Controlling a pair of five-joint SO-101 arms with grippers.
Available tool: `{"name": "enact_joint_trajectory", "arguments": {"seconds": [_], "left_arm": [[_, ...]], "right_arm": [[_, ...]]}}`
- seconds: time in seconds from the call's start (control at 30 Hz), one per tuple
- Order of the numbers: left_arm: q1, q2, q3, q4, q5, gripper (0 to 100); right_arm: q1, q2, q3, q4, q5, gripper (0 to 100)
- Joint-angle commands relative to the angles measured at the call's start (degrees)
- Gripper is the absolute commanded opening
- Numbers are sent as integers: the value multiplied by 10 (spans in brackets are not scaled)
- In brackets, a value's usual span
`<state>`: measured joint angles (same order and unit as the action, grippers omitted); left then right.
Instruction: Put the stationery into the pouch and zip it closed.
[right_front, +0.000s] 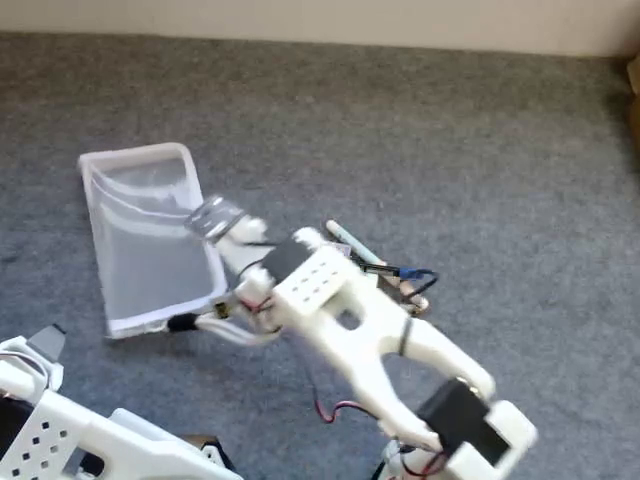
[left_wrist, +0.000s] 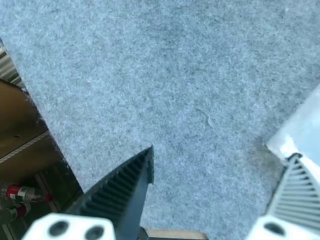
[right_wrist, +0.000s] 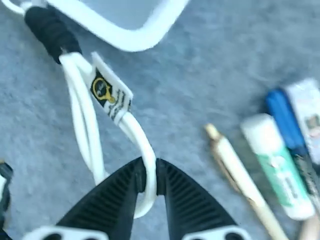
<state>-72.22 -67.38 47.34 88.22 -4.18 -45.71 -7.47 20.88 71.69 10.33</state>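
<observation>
A clear pouch (right_front: 150, 240) with a white rim lies flat on the grey carpet at the left. Its white strap loop (right_wrist: 82, 115) carries a small tag (right_wrist: 110, 92) and a black cord end (right_wrist: 50, 30). My right gripper (right_wrist: 150, 177) is shut on that loop, just off the pouch's near corner (right_front: 248, 308). The stationery lies beside the right arm: a gold pen (right_wrist: 240, 175), a green-and-white tube (right_wrist: 277, 170) and a blue pen (right_wrist: 285, 117); it also shows as a cluster (right_front: 375, 262). My left gripper (left_wrist: 222, 155) hangs open above bare carpet, with a pouch corner (left_wrist: 300, 135) near one finger.
The left arm (right_front: 60, 420) sits at the near-left edge of the table. A red wire (right_front: 335, 410) trails beside the right arm's base. Grey carpet (right_front: 450, 130) stretches open behind and to the right. A brown shelf (left_wrist: 25, 145) lies past the carpet's edge.
</observation>
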Motion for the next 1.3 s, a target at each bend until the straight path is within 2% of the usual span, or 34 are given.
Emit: {"name": "enact_joint_trajectory", "arguments": {"seconds": [0.0, 0.2, 0.47, 0.57, 0.73, 1.0, 1.17, 1.27], "left_arm": [[0, -3, -9, -4, 5, 369], [0, -3, -9, -4, 5, 369], [29, -3, -7, -4, 5, 369], [51, -4, 1, -4, 5, 369], [69, -3, 12, -8, 5, 369], [69, -3, 12, -8, 5, 369], [72, -3, 12, -8, 5, 369], [72, -3, 12, -8, 5, 369]], "right_arm": [[75, -72, -13, 48, 62, 4], [205, -97, -13, 98, 159, 4], [281, -124, 0, 147, 213, 4], [283, -154, 51, 138, 221, 39], [283, -249, 121, 130, 221, 199], [282, -407, 128, 189, 222, 200], [282, -427, 80, 271, 223, 205], [256, -414, 84, 293, 221, 270]]}}
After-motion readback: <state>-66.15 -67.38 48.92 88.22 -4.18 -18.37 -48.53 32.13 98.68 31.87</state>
